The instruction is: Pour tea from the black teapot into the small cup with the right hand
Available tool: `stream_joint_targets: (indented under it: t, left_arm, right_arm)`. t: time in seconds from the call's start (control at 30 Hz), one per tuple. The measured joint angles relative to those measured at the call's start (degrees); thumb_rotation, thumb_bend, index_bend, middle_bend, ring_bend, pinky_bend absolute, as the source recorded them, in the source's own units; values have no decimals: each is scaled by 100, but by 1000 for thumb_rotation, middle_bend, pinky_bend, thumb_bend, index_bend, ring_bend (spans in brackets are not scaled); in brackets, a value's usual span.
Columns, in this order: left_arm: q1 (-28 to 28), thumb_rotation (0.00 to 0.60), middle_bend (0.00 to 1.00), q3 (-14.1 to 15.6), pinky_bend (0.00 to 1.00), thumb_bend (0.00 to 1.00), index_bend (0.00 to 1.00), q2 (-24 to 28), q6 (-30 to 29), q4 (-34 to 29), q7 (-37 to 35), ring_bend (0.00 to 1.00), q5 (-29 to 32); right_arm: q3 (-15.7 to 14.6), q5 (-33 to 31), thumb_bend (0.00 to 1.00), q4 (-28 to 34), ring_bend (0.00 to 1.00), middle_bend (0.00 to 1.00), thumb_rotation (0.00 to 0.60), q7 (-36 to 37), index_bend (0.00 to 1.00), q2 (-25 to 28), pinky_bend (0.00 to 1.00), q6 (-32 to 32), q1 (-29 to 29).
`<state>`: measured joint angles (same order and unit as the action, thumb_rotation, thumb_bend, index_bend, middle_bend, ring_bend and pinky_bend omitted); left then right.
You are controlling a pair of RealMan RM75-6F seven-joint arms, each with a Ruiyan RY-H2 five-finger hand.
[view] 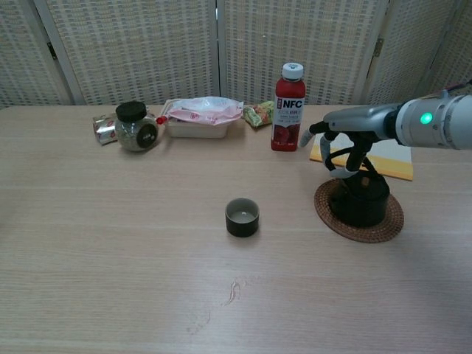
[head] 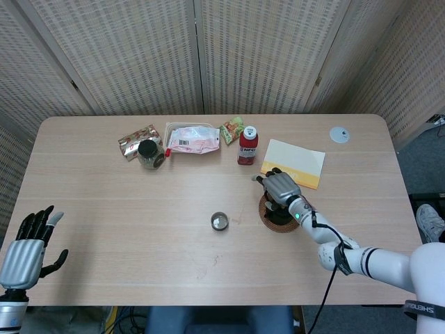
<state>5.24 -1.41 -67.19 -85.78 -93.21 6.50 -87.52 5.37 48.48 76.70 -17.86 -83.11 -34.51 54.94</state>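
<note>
The black teapot (view: pixel 361 200) stands upright on a round woven coaster (view: pixel 390 220) at the table's right; in the head view only its edge (head: pixel 277 211) shows under my hand. My right hand (view: pixel 352 125) (head: pixel 280 186) hovers palm down just above it. Its fingers (view: pixel 344 167) curl down around the pot's arched handle, while one finger hangs apart towards the red bottle. Whether the handle is gripped is unclear. The small dark cup (view: pixel 242 216) (head: pixel 220 221) sits alone mid-table, left of the pot. My left hand (head: pixel 25 248) is off the table's near left corner, fingers spread, holding nothing.
A red NFC bottle (view: pixel 288 108) stands close behind and left of my right hand. A yellow-edged booklet (view: pixel 389 158) lies behind the pot. At the back are a snack tray (view: pixel 203 118), a dark-lidded jar (view: pixel 136 126) and foil packets (head: pixel 136 140). A small white disc (head: pixel 339 135) lies far right.
</note>
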Motion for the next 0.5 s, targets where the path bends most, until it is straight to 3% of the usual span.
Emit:
stream_joint_targets:
  t: [0.27, 0.5]
  left_arm:
    - [-14, 600, 0, 1, 0, 329, 100, 7, -17, 39, -45, 0, 0]
    - [-11, 600, 0, -7, 0, 330, 100, 2, -15, 86, -108, 0, 3]
  right_arm:
    - [-39, 28, 336, 312, 216, 475, 600, -25, 191, 168, 97, -272, -59]
    - [-115, 167, 336, 936, 240, 475, 600, -102, 191, 520, 97, -580, -186]
